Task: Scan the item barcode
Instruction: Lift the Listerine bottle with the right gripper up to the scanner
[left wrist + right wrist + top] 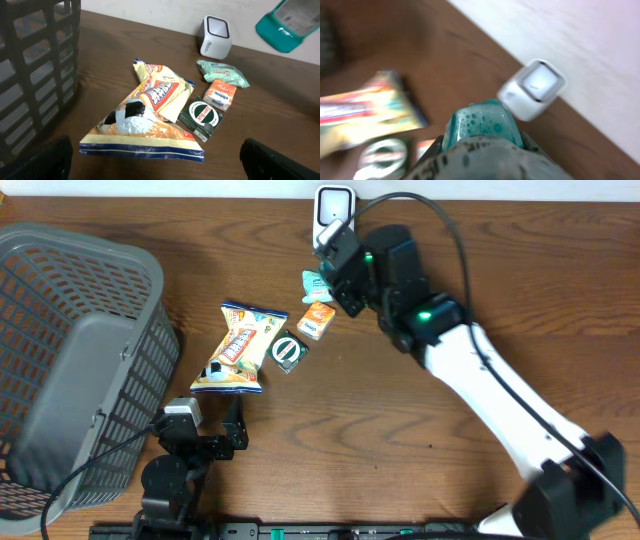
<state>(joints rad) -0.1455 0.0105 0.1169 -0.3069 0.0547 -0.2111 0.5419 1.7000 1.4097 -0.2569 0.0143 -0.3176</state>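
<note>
Right gripper (483,142): partly closed, pinching the teal item between its fingers.
Teal item (481,124): in the right gripper's grasp, lifted off the table, with its rounded end poking out past the fingertips.
Scanner (532,90): a white box just ahead of the right gripper's fingertips, at the table's far edge. From the left wrist it appears apart from the teal item.
Mint packet (222,74): lying on the table just beneath the right gripper.
Orange packet (220,94): touching the mint packet, on the side towards the left gripper.
Green box (202,117): next along, against the orange packet.
Snack bag (145,122): flat on the table straight ahead of the left gripper, its edge over the green box.
Left gripper (155,165): jaws spread wide, holding nothing, well above the table.
Basket (60,360): grey, to the left gripper's left.
</note>
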